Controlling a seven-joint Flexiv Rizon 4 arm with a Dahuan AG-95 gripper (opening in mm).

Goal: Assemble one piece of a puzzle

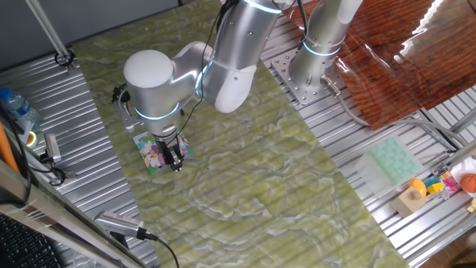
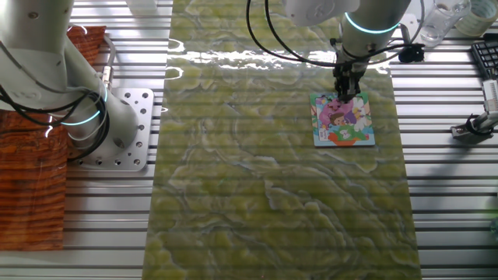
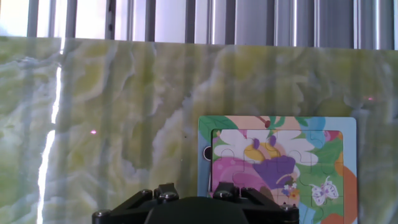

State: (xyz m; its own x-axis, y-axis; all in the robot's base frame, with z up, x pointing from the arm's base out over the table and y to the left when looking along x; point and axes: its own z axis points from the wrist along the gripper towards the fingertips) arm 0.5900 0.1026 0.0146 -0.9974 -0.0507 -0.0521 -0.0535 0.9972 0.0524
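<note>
The tool (image 2: 343,95), its finger spread impossible to tell, is hovering over the puzzle (image 2: 343,119) at upper right on the worktop (image 2: 272,194); the unseen piece is risking jamming if misaligned.

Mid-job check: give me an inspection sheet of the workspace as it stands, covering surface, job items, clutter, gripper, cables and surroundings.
Surface: green marbled mat over a slatted metal table.
Job's things: puzzle lies flat on the mat; the hand view shows a dark gap at its left edge. The piece cannot be made out in any view.
Clutter: pale green moulded tray and coloured toys at the table's edge, away from the puzzle.
Gripper: gripper is low over the puzzle's edge; whether its fingers are open or shut cannot be told.
Cables: black cables loop from the arm above the mat.
Surroundings: second arm base, reddish-brown cloth, water bottle.
</note>
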